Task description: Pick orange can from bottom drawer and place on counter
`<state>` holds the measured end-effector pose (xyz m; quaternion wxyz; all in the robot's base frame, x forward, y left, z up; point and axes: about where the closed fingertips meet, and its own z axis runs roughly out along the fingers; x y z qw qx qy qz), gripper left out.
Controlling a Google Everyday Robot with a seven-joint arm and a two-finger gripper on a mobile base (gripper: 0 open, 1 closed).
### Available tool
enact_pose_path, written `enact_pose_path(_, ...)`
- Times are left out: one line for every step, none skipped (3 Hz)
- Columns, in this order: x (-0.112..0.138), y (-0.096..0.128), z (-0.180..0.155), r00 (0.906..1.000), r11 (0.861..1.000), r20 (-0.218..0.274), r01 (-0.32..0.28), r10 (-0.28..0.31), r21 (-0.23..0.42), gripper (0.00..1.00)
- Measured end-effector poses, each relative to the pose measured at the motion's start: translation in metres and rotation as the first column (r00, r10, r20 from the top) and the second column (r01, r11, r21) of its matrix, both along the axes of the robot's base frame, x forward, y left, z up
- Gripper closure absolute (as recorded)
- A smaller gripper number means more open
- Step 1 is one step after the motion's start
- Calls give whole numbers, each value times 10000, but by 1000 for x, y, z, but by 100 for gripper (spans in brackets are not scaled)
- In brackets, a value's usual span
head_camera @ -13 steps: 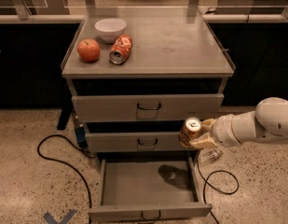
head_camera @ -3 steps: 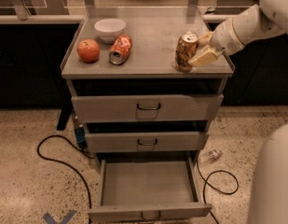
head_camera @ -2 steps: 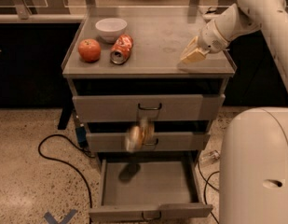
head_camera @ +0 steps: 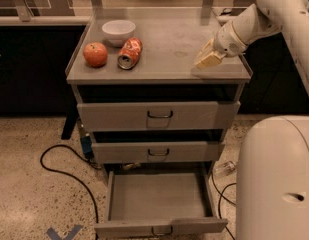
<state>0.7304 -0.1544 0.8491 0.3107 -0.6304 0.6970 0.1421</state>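
Gone from its blurred spot in front of the middle drawer, the orange can showed partly at the back left of the bottom drawer. The gripper had barely shifted and hovered just above the right part of the counter (nothing in its grasp, though how far open it was I could not tell). The bottom drawer stood pulled out. On the counter's left sat an apple, a dented can on its side and a white bowl.

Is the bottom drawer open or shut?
Open. The bottom drawer is pulled far out from the cabinet, and its floor shows inside. The gripper hangs over the counter.
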Motion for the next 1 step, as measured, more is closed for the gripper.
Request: enact_pose_path(0,0,0,10000,10000,0,0,0,0,58)
